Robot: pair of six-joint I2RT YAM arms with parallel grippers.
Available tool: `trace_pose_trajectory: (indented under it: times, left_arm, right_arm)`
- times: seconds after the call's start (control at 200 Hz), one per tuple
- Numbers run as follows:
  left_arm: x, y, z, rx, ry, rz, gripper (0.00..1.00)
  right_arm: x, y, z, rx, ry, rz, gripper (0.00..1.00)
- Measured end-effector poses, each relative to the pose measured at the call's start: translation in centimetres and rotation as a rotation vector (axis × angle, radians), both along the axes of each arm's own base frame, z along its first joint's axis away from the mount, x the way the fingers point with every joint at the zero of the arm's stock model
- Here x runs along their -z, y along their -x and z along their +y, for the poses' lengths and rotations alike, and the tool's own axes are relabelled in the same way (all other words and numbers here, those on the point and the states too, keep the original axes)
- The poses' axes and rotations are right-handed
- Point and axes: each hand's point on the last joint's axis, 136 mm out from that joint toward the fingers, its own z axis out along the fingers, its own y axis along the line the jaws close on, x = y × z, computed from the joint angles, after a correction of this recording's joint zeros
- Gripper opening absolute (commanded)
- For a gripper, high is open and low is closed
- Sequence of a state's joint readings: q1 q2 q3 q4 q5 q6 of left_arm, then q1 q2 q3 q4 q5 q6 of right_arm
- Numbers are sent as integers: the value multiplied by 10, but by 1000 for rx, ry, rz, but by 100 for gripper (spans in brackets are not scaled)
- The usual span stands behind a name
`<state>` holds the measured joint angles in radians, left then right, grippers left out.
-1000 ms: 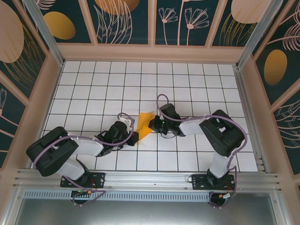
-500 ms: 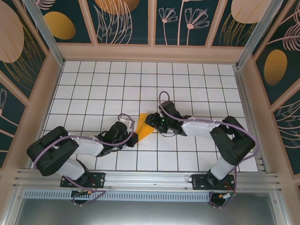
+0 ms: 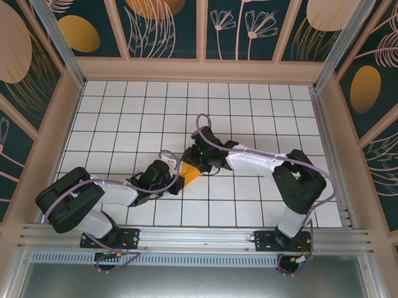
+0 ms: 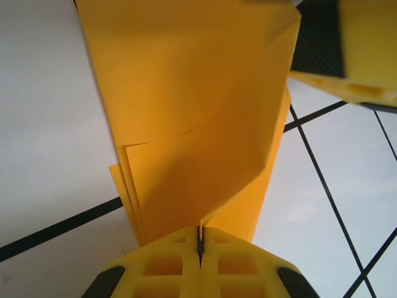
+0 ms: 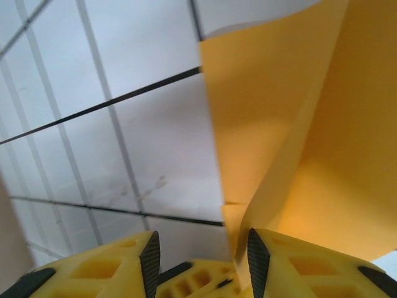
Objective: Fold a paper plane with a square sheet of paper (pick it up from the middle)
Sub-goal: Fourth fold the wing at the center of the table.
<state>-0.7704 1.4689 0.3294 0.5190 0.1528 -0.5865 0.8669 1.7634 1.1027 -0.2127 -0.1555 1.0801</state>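
The sheet of paper (image 3: 191,175) is folded into a narrow, angular orange-yellow shape with several layers. It is about midway between the left and right edges of the surface (image 3: 121,120), a little nearer the near edge than the far one. It does not lie flat: one end is raised and pinched, and the rest slopes up and away over the white grid.

In the left wrist view, the paper (image 4: 186,112) fans out from a creased point. A large flap curves across the upper part, and thinner layers show at its left side. The left gripper (image 4: 200,242) is clamped on the narrow near end, its two yellow jaws pressed together with only a dark seam between them. From above, the left gripper (image 3: 177,183) meets the paper's near left end.

The right gripper (image 3: 196,163) is at the paper's far end. In its own wrist view, its jaws (image 5: 201,261) stand partly apart, with a clear gap between them. The paper (image 5: 298,143) rises just beside the inner face of one finger (image 5: 258,261), and a small folded tip dips towards the gap. I cannot tell whether the paper touches that finger.
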Motion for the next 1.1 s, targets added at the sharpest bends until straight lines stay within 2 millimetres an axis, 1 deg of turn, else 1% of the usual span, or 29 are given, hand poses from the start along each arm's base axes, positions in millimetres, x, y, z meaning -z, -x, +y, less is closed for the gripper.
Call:
trace_pose_trajectory:
  times: [0.075,0.16,0.26,0.3,0.36,0.525,0.58,0.64,0.701,0.751,0.791,0.851,0.896,0.941,1.031,1.096]
  left_arm:
    - [0,0,0,2,-1,-2,0]
    - [0,0,0,3,-2,-4,0]
    - [0,0,0,4,-3,-5,0]
    - [0,0,0,4,-3,-5,0]
    - [0,0,0,4,-3,-5,0]
    - [0,0,1,-18,12,10,0]
    - [1,2,2,-27,21,18,0]
    - [2,3,4,-37,31,26,0]
    - [2,4,5,-48,41,33,0]
    - [2,5,6,-55,49,34,0]
    - [0,5,7,-63,58,34,0]
    - [-3,5,10,-75,70,32,0]
    - [-5,4,11,-86,81,29,0]
    - [-6,4,12,-91,89,29,0]
    - [-8,2,12,-100,99,28,0]
    - [-9,2,12,-101,103,29,0]
  right_arm:
    - [13,5,-6,2,52,33,45]
    - [20,11,-16,7,112,51,51]
    - [19,10,-18,17,130,46,50]
    - [19,9,-19,18,131,45,47]
    - [19,10,-19,16,131,45,46]
    - [12,5,-14,-7,116,8,52]
    - [6,1,-13,-9,91,-26,52]
    - [-2,1,-18,-1,44,-68,47]
    - [-13,-1,-31,25,-13,-111,37]
    - [-18,-3,-44,47,-55,-142,25]
    - [-19,-6,-53,68,-84,-158,16]
    - [-14,-10,-62,98,-120,-156,7]
    - [-7,-10,-65,96,-133,-147,4]
    - [1,-8,-63,89,-144,-129,3]
    - [14,-4,-54,52,-170,-99,4]
    - [21,-3,-46,22,-192,-82,2]
